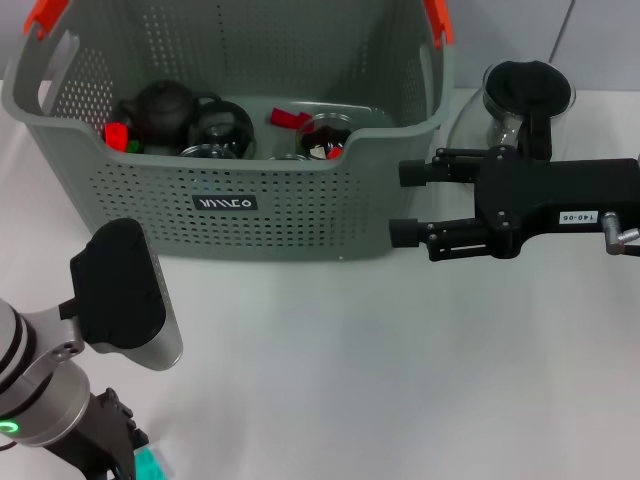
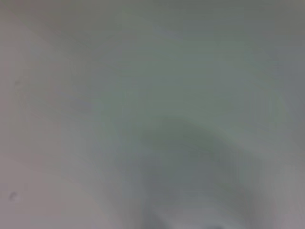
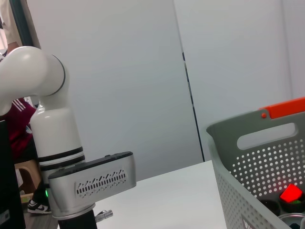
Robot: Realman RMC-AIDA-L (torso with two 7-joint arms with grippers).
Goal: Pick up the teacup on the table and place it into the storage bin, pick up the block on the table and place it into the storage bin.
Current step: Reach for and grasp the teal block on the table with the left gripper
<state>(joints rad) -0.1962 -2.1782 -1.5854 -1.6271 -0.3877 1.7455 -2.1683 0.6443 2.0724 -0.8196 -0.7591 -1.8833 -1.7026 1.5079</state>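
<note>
The storage bin (image 1: 250,215) stands at the back of the white table, and its wall also shows in the right wrist view (image 3: 257,186). Inside it lie a dark teapot (image 1: 165,108), glass pieces (image 1: 222,130) and red blocks (image 1: 290,119) (image 3: 290,193). No teacup shows on the table. My right gripper (image 1: 405,203) hovers just right of the bin's front corner, open and empty, its fingers pointing at the bin. My left arm (image 1: 115,295) is low at the front left, its gripper mostly hidden. A small teal thing (image 1: 150,465) shows beside it at the bottom edge.
A clear glass pot with a black handle (image 1: 525,95) stands behind my right gripper, right of the bin. The left wrist view gives only a blurred grey surface. My left arm's white casing (image 3: 88,183) appears in the right wrist view.
</note>
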